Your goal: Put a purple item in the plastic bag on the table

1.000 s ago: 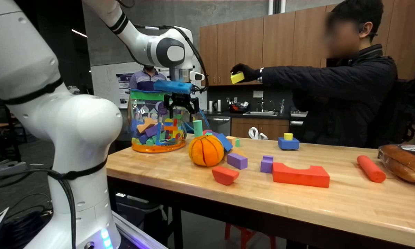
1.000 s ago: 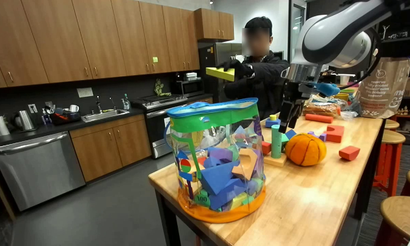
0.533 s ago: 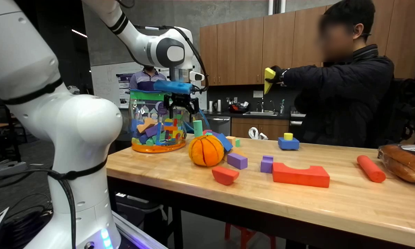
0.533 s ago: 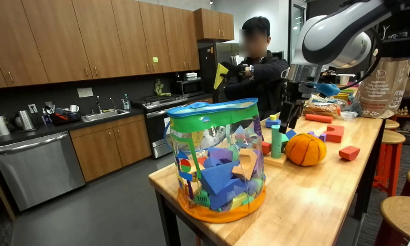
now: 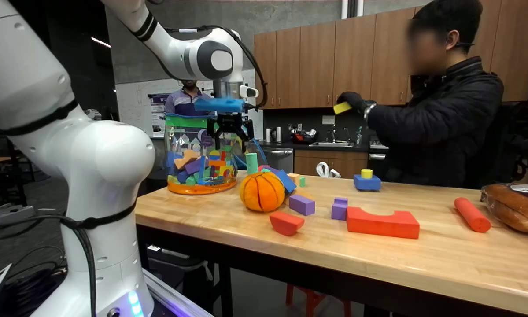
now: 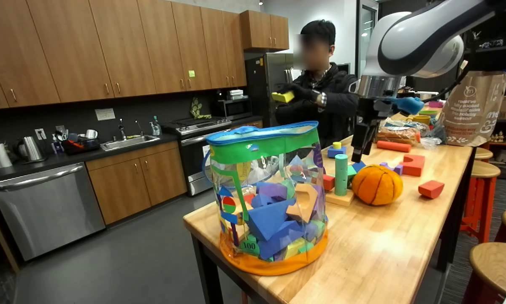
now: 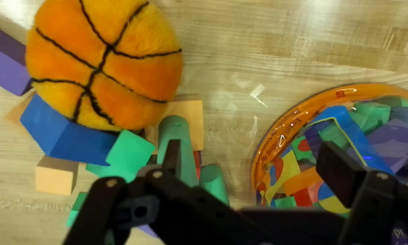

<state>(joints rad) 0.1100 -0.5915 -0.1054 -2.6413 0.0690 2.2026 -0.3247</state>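
Note:
A purple block [image 5: 302,205] lies beside the orange ball in an exterior view, and it also shows at the left of the wrist view [image 7: 4,61]. Another purple block [image 5: 339,208] stands against the red arch piece. The plastic bag [image 6: 265,150] stands upright at the table's end, full of colourful pieces; its orange base shows in the wrist view [image 7: 285,124]. The table [image 5: 325,244] has a light wooden top. My gripper [image 7: 255,165] is open and empty, fingers wide apart, above the table between the green cylinders and the bag. It also shows in both exterior views [image 5: 231,143] [image 6: 362,154].
The orange ball [image 6: 377,185] sits near a tall green cylinder [image 6: 341,175], a blue block [image 7: 67,136] and other pieces. A red arch [image 5: 382,222] and a red half-round piece [image 5: 286,223] lie nearby. A person holds a yellow block [image 6: 282,97] beyond the table.
My arm has shifted slightly; the gripper is a little higher and farther right in an exterior view. The person has drawn the yellow block back and turned it. The table objects have not moved.

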